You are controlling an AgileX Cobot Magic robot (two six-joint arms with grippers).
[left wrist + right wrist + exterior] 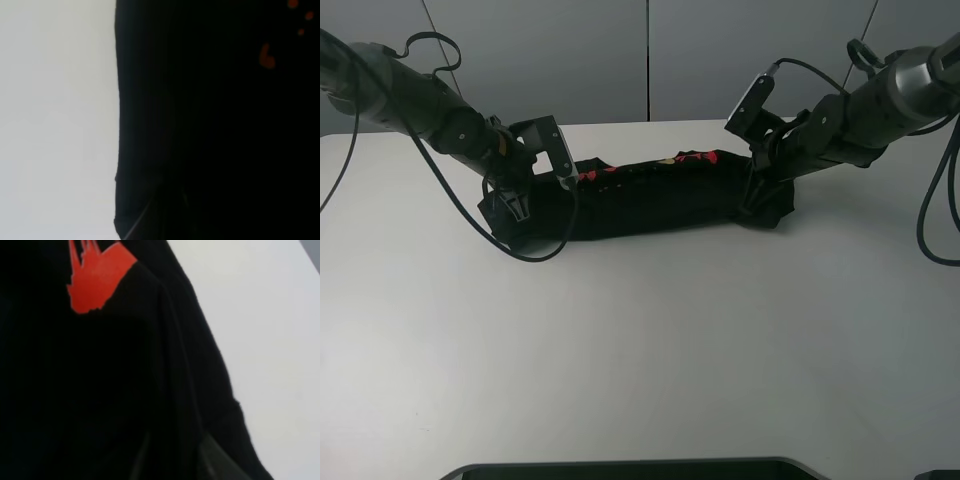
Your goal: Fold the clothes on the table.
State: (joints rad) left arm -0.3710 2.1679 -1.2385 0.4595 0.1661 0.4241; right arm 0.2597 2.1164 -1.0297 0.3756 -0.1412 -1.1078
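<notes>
Left claw [513, 207] and right claw [756, 203] are sitting on the black T-shirt [650, 200]'s two ends, can't tell if gripping.

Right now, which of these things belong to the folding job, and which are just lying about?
In the job:
black T-shirt, lying as a long strip
white table under it
left gripper and right gripper, one at each end of the shirt

Just there:
dark object at the table's near edge, cut off by the picture
grey wall panels behind the table
</notes>
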